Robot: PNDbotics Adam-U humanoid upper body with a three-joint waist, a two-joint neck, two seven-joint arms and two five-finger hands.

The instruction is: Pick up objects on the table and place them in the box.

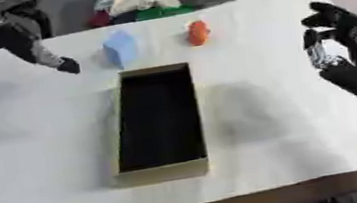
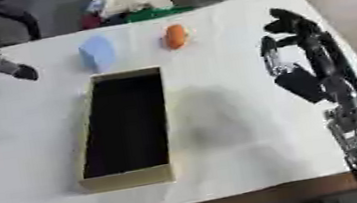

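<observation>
Two objects, a blue block (image 2: 97,53) and an orange item (image 2: 175,36), lie on the surface (image 2: 239,130) beyond the empty box (image 2: 84,138). Right hand (image 2: 292,58) hovers open, holding nothing. Left hand (image 1: 68,65): open, holding nothing. Risk: reaching fingers may nudge the orange item away.

Both eyes look steeply down from the robot's head, facing away from it across the table (image 1: 40,159), near enough that its near edge sits at the bottom. They share nearly everything: the box (image 1: 164,171), the far clutter. The right eye view shows more of the right arm.
</observation>
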